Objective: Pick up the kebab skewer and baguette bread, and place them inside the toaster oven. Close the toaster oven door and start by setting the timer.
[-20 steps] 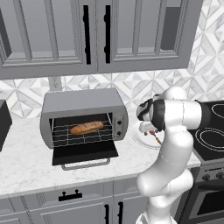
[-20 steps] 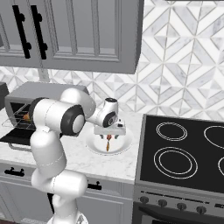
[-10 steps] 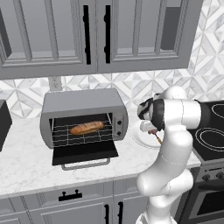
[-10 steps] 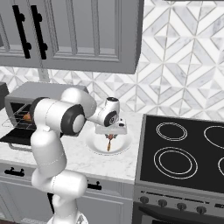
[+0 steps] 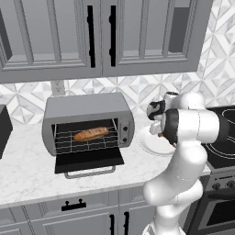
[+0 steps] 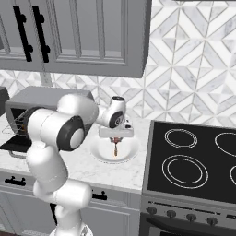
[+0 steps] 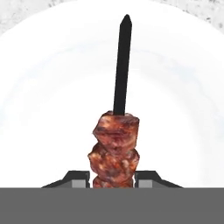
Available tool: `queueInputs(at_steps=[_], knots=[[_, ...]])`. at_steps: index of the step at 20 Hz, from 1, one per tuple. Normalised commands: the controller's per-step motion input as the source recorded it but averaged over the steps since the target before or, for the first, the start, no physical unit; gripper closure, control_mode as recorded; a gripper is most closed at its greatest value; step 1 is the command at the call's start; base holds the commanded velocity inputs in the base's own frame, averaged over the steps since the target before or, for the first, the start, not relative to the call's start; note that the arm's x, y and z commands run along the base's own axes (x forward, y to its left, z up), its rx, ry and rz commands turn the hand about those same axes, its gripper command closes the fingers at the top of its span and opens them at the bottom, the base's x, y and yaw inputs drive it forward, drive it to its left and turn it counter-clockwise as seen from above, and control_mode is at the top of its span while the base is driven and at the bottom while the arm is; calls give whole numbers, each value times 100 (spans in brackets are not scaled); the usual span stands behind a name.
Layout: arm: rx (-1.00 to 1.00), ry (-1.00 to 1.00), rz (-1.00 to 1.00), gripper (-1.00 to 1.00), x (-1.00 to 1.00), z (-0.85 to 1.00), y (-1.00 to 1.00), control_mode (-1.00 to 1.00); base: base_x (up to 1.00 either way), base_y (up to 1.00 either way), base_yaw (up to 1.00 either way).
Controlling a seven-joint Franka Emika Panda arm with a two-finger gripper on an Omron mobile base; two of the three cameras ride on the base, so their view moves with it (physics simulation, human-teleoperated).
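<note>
The tool (image 7: pixel 113 177) is closed on the kebab skewer (image 7: pixel 116 131), its two tips pressed against the lowest meat chunks from either side, directly above the white plate (image 6: pixel 102 154) on the bench (image 5: pixel 27 176). In the hand view the dark stick runs from the chunks toward 12 o'clock, with its pointed end over the plate's far half; whether that point rests on the plate or hangs just clear cannot be told. The baguette bread (image 5: pixel 91 134) already lies on the wire rack (image 5: pixel 69 143) inside the toaster oven (image 5: pixel 87 120), and the toaster oven door (image 5: pixel 89 161) hangs open and flat in front of it. In the left base view the oven sits at 9 o'clock from the tool. The step in hand is judged to be the lift of the skewer. Raise it straight up until the stick clears the plate rim before any sideways travel. The grip sits on soft, uneven chunks near the skewer's middle, so the free ends may swing or pivot; move slowly and avoid wrist rotation. Carry it toward the oven mouth above the open door, and enter beside the bread, not over it, with the stick laid across the rack wires so it cannot drop between them.
</note>
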Motion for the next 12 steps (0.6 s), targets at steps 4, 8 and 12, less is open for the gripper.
queueInputs(at_steps=[4,8,12], knots=[[0,-1,14,100,-75,87,0,-100,0,0,0],[-1,0,13,100,-93,75,4,-100,0,0,0],[0,0,25,100,-72,67,28,-100,0,0,0]])
